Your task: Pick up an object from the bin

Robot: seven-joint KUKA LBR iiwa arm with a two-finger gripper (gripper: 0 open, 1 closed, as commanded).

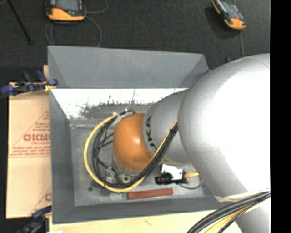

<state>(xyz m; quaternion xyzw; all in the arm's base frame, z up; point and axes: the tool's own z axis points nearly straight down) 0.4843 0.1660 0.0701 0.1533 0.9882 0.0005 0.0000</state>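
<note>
Camera view: hanging gripper (112,175) straight down at 7 o'clock of bin (61,159), orange wrist cover (129,143) masking it, so cannot tell released or clenched. Lying nearby: reddish flat bar (150,193) at 6 o'clock, black-and-white piece (171,175) at 4 o'clock.

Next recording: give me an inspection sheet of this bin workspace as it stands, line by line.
Surface: grey metal bin, floor scuffed with dark marks toward the back wall.
Job's things: reddish-brown flat bar lying along the front of the floor; small black and white object right of the gripper, apart from the bar.
Clutter: nothing seen.
Gripper: gripper low over the floor's front-left part, below the orange wrist cover; whether it holds anything cannot be told.
Cables: yellow cable and black cables loop round the wrist.
Surroundings: orange and black devices on the dark floor beyond the bin.
</note>
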